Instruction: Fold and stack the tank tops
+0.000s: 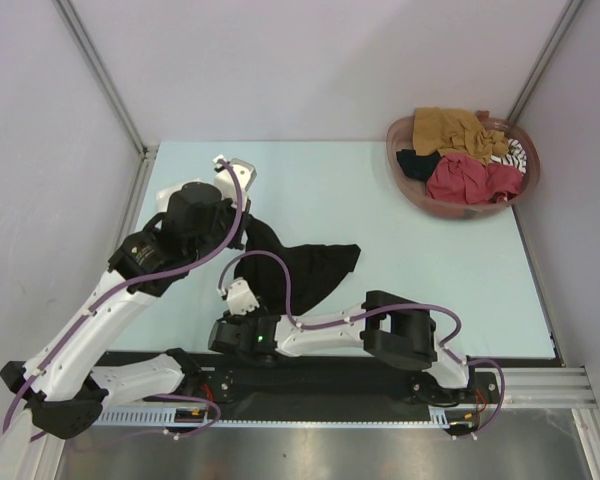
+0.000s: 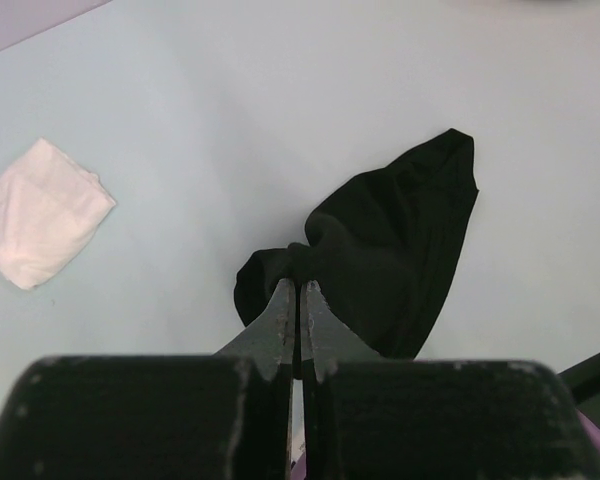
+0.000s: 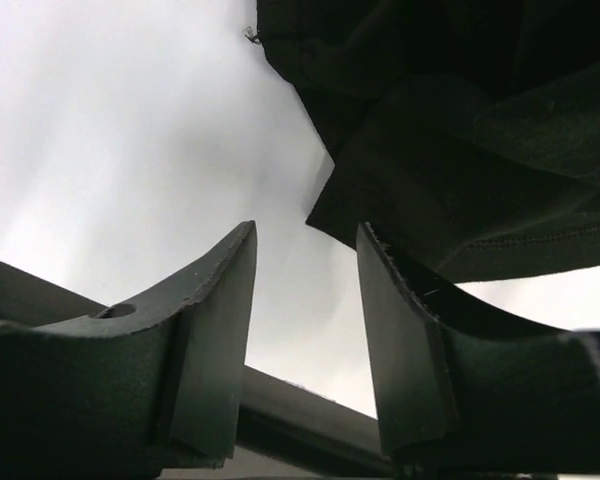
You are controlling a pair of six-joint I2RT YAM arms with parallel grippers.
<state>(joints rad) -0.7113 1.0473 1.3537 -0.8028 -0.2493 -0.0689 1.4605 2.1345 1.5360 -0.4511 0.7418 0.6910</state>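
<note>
A black tank top [image 1: 315, 265] lies crumpled on the pale table, one end lifted toward my left arm. My left gripper [image 2: 298, 288] is shut on a bunched part of this black tank top [image 2: 390, 240]; in the top view the left gripper [image 1: 248, 232] is mostly hidden under its wrist. My right gripper [image 3: 305, 228] stands open low over the table, at the near edge of the black tank top [image 3: 460, 150], with a cloth corner just past its fingertips; from above the right gripper [image 1: 246, 287] is at the garment's near left side. A folded white tank top [image 2: 40, 212] lies at the back left [image 1: 236, 170].
A round reddish-brown basket [image 1: 412, 185] at the back right holds mustard-brown [image 1: 450, 128], red [image 1: 470, 180] and striped [image 1: 515, 152] tank tops. Grey walls with metal posts close in the table. A dark rail [image 1: 330, 375] runs along the near edge.
</note>
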